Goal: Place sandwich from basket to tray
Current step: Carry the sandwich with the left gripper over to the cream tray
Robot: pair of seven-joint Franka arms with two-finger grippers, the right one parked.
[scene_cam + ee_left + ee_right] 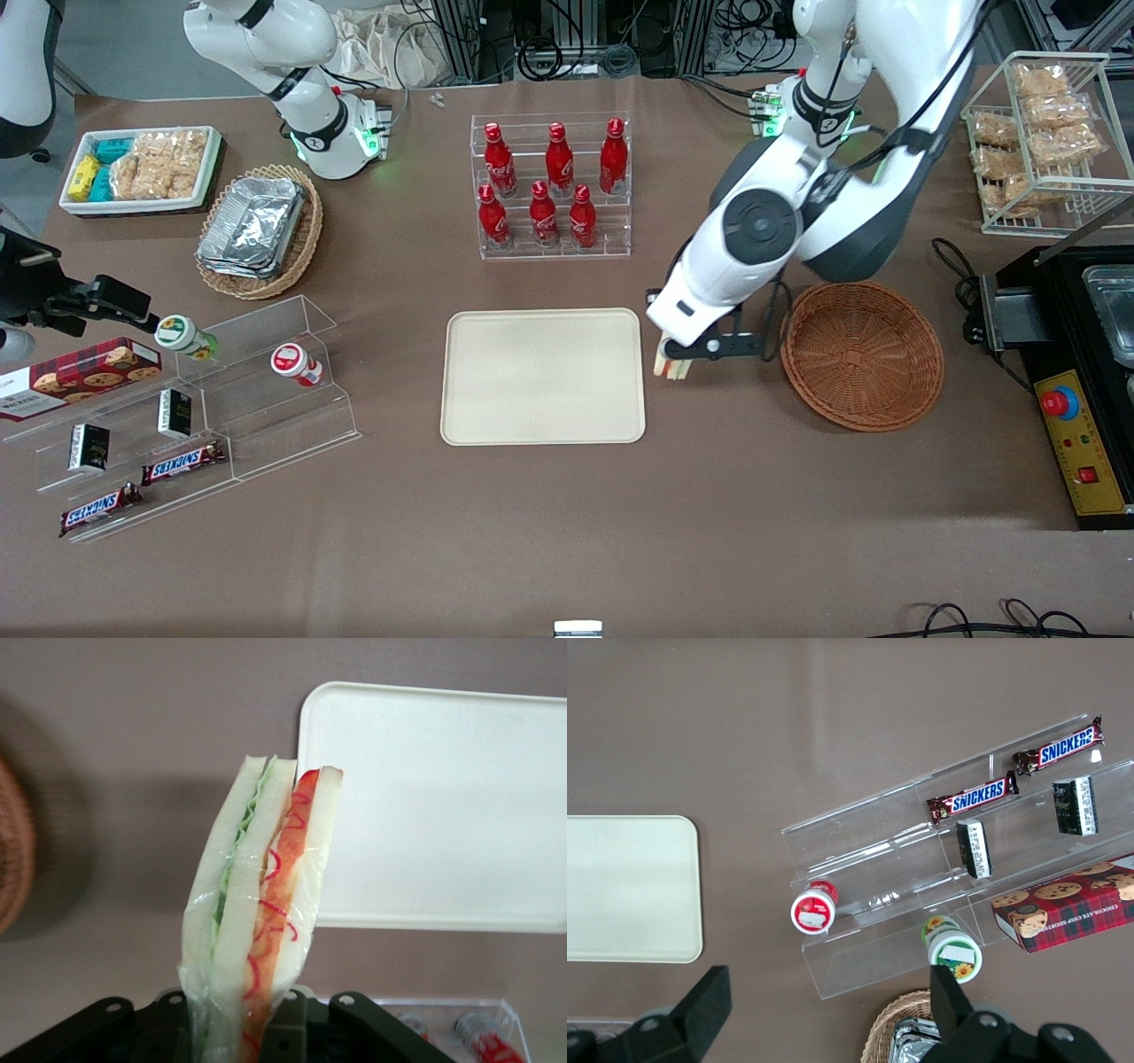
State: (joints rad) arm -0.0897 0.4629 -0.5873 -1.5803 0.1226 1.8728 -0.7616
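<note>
The gripper (675,361) has the sandwich (257,912) clamped between its fingers, jaws closed down on the wrapped wedge. It hangs in the air above the bare table, in the gap between the tray (542,376) and the round basket (861,354), closer to the tray's edge. In the wrist view the cut edge shows nicely: pale bread, green lettuce in one layer, red and orange filling in the other, all under clear wrap. Nothing is in the basket and nothing is on the tray.

As for readable stuff: two Snickers bars (973,797) sit on the clear acrylic display stand (221,416), "SNICKERS" plainly legible in the right wrist view. Next to them are two small dark packets (974,847) whose print I can't make out, and a red tartan box of chocolate chip cookies (1067,912); there's white lettering along its edge but it's too small to be sure of. Two little cups, one with a red lid (812,909) and one with a green lid (951,950), lie on the same stand. Farther from the camera, six red bottles (549,184) with white script stand in a clear rack. It looks like Coca-Cola, but the script isn't really readable.
</note>
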